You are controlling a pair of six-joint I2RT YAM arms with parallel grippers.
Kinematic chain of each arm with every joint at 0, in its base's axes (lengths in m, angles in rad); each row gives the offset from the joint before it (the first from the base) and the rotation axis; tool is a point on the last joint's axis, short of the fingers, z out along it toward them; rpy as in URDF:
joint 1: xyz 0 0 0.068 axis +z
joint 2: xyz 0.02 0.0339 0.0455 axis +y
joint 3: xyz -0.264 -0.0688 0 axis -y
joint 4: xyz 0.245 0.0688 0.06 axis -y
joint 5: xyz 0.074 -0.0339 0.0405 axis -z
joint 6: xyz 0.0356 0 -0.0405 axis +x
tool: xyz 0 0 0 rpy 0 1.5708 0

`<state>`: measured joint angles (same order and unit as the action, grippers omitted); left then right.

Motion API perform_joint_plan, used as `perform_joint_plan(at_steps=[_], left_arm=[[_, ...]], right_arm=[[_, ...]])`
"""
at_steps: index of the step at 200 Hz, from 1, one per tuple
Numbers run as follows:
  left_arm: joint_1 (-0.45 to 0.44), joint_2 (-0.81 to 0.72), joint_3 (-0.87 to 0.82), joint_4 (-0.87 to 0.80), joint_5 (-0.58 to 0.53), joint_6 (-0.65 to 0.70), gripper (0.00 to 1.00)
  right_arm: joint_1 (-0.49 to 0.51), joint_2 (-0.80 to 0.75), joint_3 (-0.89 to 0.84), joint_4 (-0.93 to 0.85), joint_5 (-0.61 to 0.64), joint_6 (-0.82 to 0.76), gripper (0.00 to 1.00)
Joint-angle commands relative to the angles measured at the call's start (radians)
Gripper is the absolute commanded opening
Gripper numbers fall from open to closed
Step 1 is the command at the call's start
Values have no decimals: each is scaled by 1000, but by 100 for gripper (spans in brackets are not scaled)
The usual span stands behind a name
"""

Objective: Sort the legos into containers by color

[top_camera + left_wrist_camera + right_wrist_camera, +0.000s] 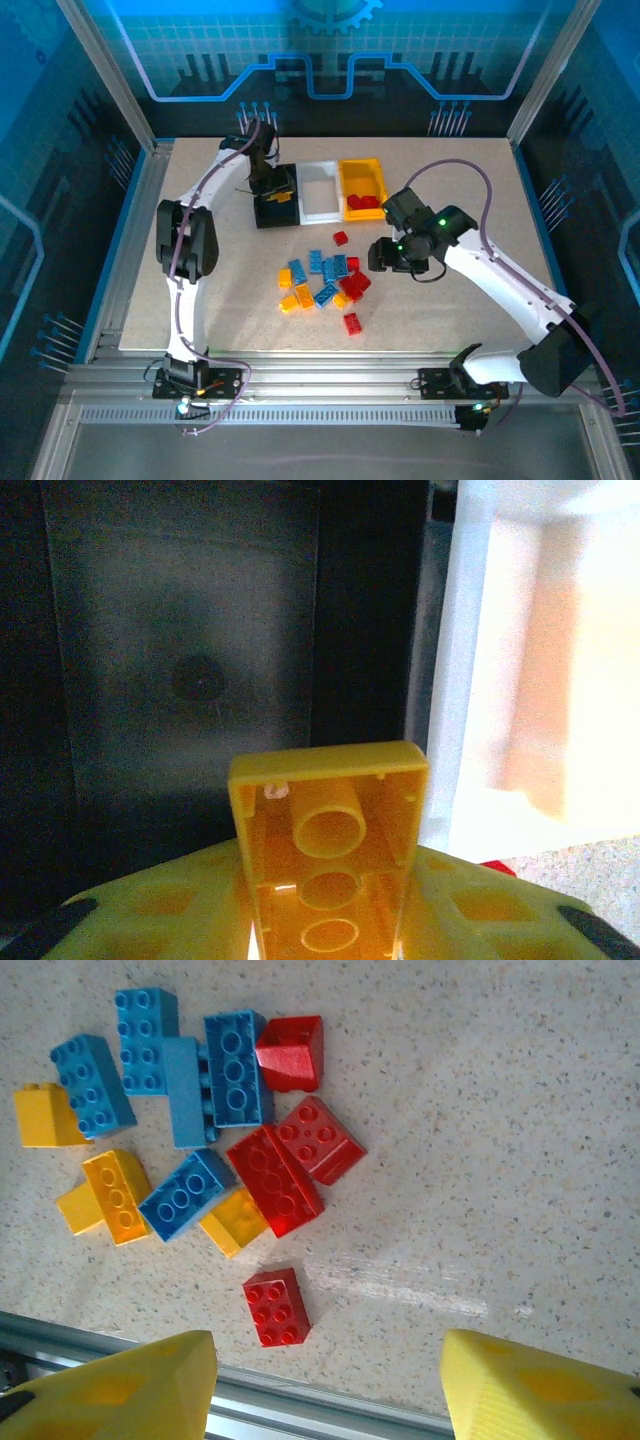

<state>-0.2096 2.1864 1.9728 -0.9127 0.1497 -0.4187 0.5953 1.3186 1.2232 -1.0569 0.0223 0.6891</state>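
The table (pixel 500 200) is pale beige with fine dark speckles. The bins are a black bin (pixel 270 216), a white bin (pixel 320 213) and an orange-yellow bin (pixel 360 162), which holds red pieces (pixel 363 203). The loose blue bricks (pixel 232 1065), red bricks (pixel 275 1180) and orange-yellow bricks (pixel 117 1195) are plain-coloured. The left gripper (pixel 330 930) has yellow fingers (pixel 150 910) matching its yellow brick (pixel 330 820).

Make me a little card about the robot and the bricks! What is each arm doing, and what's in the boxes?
left fingers: shut on a yellow brick, over the black bin
right fingers: open, above the brick pile
pile colours: red, blue and yellow, on the table
orange-yellow bin: red bricks inside
white bin: between the black and orange-yellow bins
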Motion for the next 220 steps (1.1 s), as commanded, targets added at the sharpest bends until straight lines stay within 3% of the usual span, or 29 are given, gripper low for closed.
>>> perform_joint_plan(at_steps=[1,71,151,176,220], left_arm=[[-4,21,45,-58,-10,-3,44],[-9,-120,-104,-31,19,-5,53],[-167,-511,-645,20,48,-10,56],[-219,-575,-764,40,59,-31,60],[-231,-613,-884,78,57,-31,67]], right_arm=[[2,8,-2,-23,4,3,63],[0,120,90,-11,-37,-58,64],[15,129,15,65,-71,-13,65],[34,126,-8,77,-65,6,65],[75,133,-29,95,-47,40,65]])
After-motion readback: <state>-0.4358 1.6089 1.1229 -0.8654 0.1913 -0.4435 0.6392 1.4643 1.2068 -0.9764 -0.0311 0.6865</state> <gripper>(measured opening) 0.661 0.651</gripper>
